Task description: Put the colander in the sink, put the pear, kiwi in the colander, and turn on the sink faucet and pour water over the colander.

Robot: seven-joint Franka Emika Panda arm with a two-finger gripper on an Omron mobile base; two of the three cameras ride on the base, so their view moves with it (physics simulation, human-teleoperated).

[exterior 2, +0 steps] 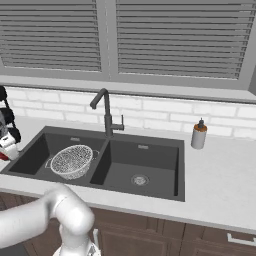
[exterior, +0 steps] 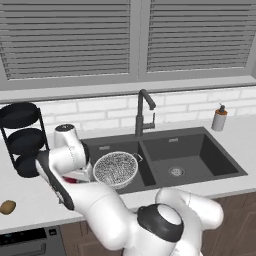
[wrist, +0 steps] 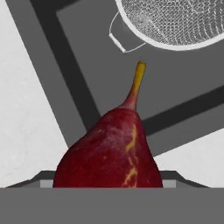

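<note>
The white tabletop (exterior: 30, 197) runs under the window and carries the dark double sink (exterior: 200, 145). The faucet (exterior: 144, 112) stands at the back rim, in line with the wall between the two basins, its spout angled forward. At the tabletop's left end stands a black rack of round trays (exterior: 20, 137).

The colander (exterior: 115, 169) sits in the left basin, upright, a thin loop handle showing at its rim in the hand view. A soap bottle (exterior: 219, 118) stands on the tabletop by the sink's back right corner, well apart from the faucet.

The hand (wrist: 107, 186) is closed on the pear (wrist: 109, 153), with its jaws still fairly wide around the fruit; the stem points away from the hand toward the colander's rim, and the pear hangs above the sink's left edge, outside the colander.

The kiwi (exterior: 7, 206) lies on the tabletop at the far left, near the front edge.
</note>
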